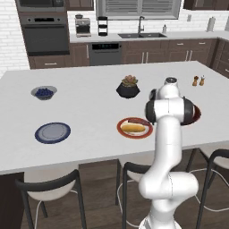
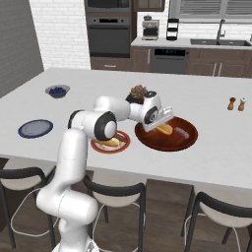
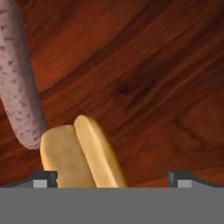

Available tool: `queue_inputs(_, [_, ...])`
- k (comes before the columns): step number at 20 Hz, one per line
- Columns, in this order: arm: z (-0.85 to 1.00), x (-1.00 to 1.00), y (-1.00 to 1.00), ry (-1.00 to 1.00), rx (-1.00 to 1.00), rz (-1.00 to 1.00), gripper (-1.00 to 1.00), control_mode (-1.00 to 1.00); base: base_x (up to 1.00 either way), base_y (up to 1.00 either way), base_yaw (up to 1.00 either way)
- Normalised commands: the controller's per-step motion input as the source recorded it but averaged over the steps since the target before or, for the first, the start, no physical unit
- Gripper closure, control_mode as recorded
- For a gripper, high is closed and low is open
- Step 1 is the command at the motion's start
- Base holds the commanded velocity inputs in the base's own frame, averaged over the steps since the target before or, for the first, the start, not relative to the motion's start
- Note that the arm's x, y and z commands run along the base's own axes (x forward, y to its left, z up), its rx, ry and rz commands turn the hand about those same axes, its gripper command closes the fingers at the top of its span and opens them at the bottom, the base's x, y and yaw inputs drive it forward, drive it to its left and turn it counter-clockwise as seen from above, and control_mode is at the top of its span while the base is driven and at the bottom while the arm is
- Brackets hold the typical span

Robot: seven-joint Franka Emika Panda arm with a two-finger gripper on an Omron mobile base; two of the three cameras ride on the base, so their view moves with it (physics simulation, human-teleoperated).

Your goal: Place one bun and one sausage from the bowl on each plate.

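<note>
Hovering with jaws spread wide, the gripper (image 2: 165, 129) hangs over the glossy reddish-brown wooden bowl (image 2: 170, 141). From the hand camera, a smooth split yellow bun (image 3: 81, 153) lies between the tips, a speckled pinkish sausage (image 3: 19, 83) at 10 o'clock. The left base camera shows a red-rimmed plate (image 1: 134, 128) already bearing a bun, and the blue plate (image 1: 53, 133) on the white tabletop (image 1: 89, 112).

The white island counter (image 1: 89, 112) carries 2 plates (image 1: 53, 133), the bowl (image 2: 167, 139), a berry bowl (image 1: 44, 92), a plant pot (image 1: 128, 88) and 2 shakers (image 1: 198, 81).
</note>
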Motion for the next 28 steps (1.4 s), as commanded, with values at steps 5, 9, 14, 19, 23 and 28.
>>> queue_inputs(5, [-0.24, 0.76, -0.22, 0.0, 0.0, -0.08, -1.0, -1.0, 0.0, 0.0, 0.0])
queue_inputs(9, [-0.1, 0.34, -0.26, -0.01, 0.0, -0.06, -1.0, -1.0, 0.0, 0.0, 0.0])
queue_inputs(14, [-0.48, -0.19, -0.04, 0.0, 0.0, -0.05, 1.0, -1.0, 0.0, 0.0, 0.0])
queue_inputs(19, [-0.22, -0.97, 0.12, -0.03, 0.05, -0.03, 1.0, -1.0, 0.0, 0.0, 0.0])
queue_inputs(23, [0.28, -0.99, 0.73, -0.23, 0.02, -0.04, 1.0, -1.0, 0.0, 0.0, 0.0])
queue_inputs(28, [0.64, -0.9, 1.0, -0.28, 0.0, -0.03, 1.0, -1.0, 0.0, 0.0, 0.0])
